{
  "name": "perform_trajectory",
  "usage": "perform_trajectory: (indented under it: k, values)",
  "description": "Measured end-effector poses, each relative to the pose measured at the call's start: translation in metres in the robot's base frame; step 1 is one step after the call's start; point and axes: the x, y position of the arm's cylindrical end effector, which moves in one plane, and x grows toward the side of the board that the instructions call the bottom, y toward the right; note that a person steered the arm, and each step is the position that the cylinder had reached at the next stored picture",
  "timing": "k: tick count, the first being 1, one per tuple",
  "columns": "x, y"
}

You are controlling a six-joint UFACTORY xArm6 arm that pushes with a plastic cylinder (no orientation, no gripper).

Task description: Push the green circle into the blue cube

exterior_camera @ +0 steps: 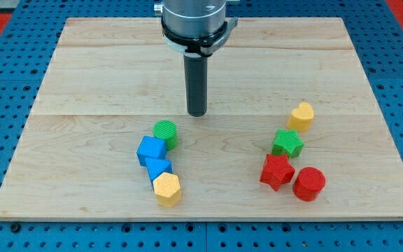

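Observation:
The green circle [165, 132] sits just left of the board's middle, touching the upper right corner of the blue cube [151, 150]. My tip [197, 113] stands on the board a little to the upper right of the green circle, with a small gap between them. It touches no block.
A blue triangle [158, 168] and a yellow hexagon [167, 188] line up below the blue cube. At the view's right lie a yellow heart [301, 115], a green star [287, 143], a red star [276, 171] and a red circle [308, 184]. The wooden board [82, 84] ends in blue pegboard.

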Motion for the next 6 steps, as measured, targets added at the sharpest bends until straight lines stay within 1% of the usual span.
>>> perform_trajectory:
  k: [2,4,5,6]
  values:
    - [0.000,0.000]
    - [0.000,0.020]
    - [0.008,0.029]
    - [0.034,0.029]
